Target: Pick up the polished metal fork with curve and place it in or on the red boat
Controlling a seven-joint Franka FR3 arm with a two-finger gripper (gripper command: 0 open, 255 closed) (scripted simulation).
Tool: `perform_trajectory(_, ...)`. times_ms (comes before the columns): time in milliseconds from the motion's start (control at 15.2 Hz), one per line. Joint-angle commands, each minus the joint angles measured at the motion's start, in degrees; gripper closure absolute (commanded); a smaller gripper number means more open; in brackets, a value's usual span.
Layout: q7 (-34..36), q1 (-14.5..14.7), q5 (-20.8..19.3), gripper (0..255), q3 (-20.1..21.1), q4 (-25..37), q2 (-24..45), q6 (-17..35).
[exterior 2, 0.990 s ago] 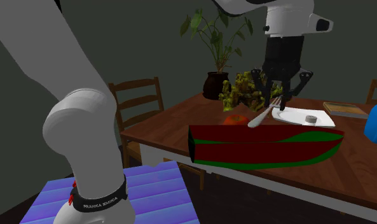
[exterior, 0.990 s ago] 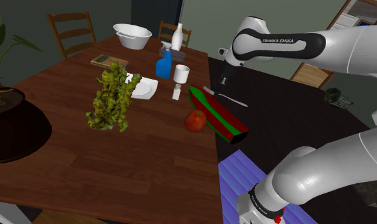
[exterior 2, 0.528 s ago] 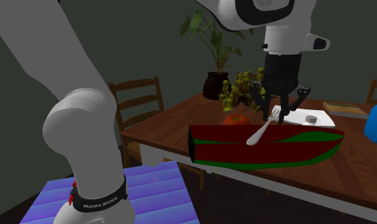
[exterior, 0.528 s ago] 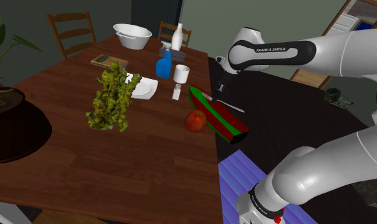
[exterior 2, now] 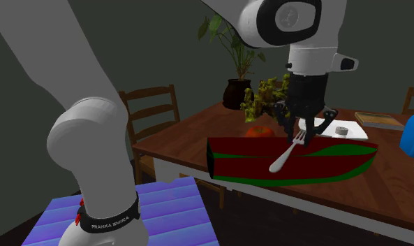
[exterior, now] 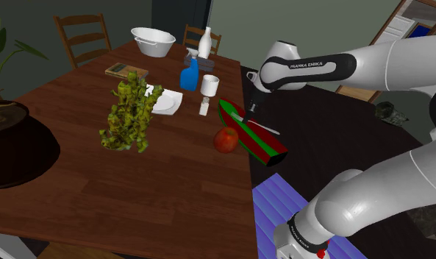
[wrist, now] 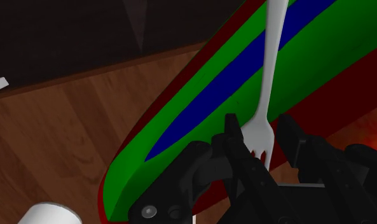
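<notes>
A silvery metal fork (wrist: 269, 76) is clasped by its tine end between my black fingers, and its handle points away over the boat. My gripper (wrist: 260, 135) is shut on it. The boat (exterior: 254, 136) is red outside, with green and blue bands inside (wrist: 199, 127), and lies at the table's edge on the shoulder view's right. In the shoulder view the gripper (exterior: 249, 112) hangs just above the boat's middle with the fork (exterior: 259, 125) slanting down along it. From the second exterior view the fork (exterior 2: 287, 152) shows in front of the boat's (exterior 2: 268, 170) red side below the gripper (exterior 2: 301, 130).
A red apple (exterior: 225, 139) lies against the boat's side. A leafy plant (exterior: 129, 110), white plate (exterior: 167, 101), small shaker (exterior: 204, 107), white cup (exterior: 209, 85) and blue spray bottle (exterior: 189, 75) stand further onto the table (exterior: 135, 184). A white bowl (exterior: 153, 41) stands at the back.
The gripper has come down with the fork and shifted toward the shoulder view's left. The fork, which hung above the boat's rim, now lies low over the boat.
</notes>
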Motion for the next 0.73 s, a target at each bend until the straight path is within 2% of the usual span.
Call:
perform_trajectory(0, -0.06, -0.01, 0.02, 255, -0.03, -0.04, 0.13, 0.18)
perform_trajectory(264, -0.06, -0.01, 0.02, 255, -0.03, -0.04, 0.13, 0.18)
perform_trajectory(330, -0.06, -0.01, 0.02, 0, -0.04, -0.03, 0.14, 0.18)
perform_trajectory(660, -0.06, -0.01, 0.02, 0, -0.03, -0.03, 0.14, 0.18)
